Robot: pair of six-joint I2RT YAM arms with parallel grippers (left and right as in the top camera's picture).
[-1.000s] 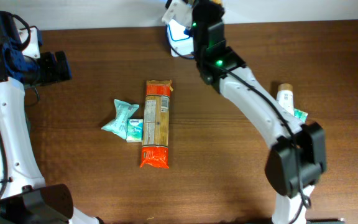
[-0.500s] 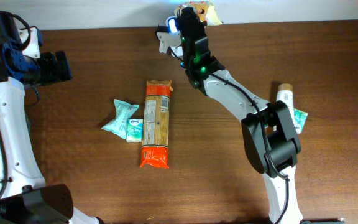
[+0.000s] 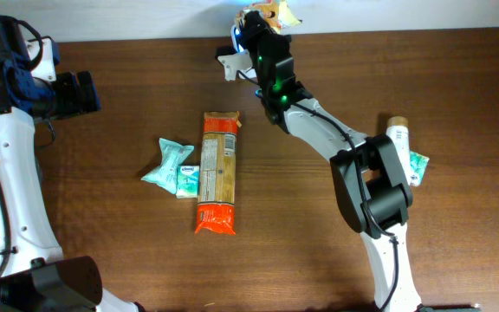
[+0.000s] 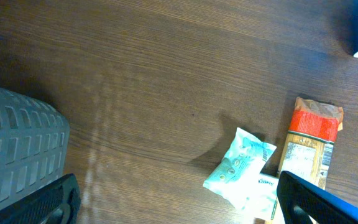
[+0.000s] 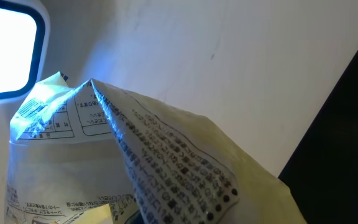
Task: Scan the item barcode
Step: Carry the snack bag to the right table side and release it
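Right wrist: the packet (image 5: 166,168) fills the near field, crinkled pale foil with dense black print, its ridge fold running upper-left to lower-right. The barcode (image 5: 35,112) sits on the upper-left flap, washed blue, angled toward the lit scanner window (image 5: 5,50) just beyond, up-left of it. No fingers visible in that view. Overhead shows the right gripper (image 3: 261,24) pinched tight on the packet at the back edge of the table (image 3: 319,251), over the blue glow. Right arm owns this. The left gripper (image 3: 78,92) is well apart at far left, jaws spread, empty. The flap looks creased, so I'd guess the read hinges on squaring the barcode to the window. Pasta pack (image 3: 217,173) and teal pouch (image 3: 170,159) lie mid-table.
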